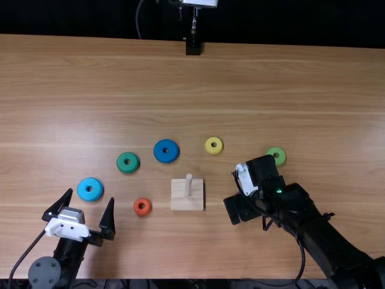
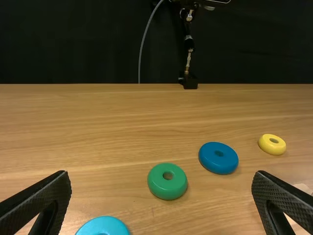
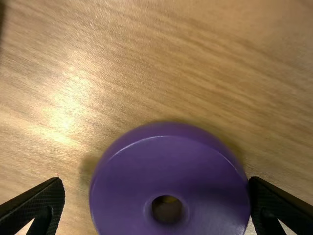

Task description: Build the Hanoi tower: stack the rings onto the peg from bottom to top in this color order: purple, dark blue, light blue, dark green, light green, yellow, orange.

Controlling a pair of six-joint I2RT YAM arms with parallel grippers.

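In the top view my left gripper (image 1: 91,198) is open near the light blue ring (image 1: 90,189); in its wrist view the left gripper (image 2: 161,177) has spread fingers above the table. My right gripper (image 1: 260,189) is low, right of the wooden base (image 1: 178,198) with its bare peg (image 1: 188,185). In its wrist view the right gripper (image 3: 155,182) is open around the purple ring (image 3: 127,186), one finger against it and a gap at the other. The dark blue ring (image 1: 159,151), dark green ring (image 1: 121,163), yellow ring (image 1: 208,146), light green ring (image 1: 276,150) and orange ring (image 1: 136,208) lie flat.
The wooden table (image 1: 108,78) ends at a dark backdrop, where a black stand (image 1: 193,47) hangs over the far edge. The right arm's forearm (image 1: 325,235) stretches across the near right of the table. Light green lies close beyond the right gripper's housing.
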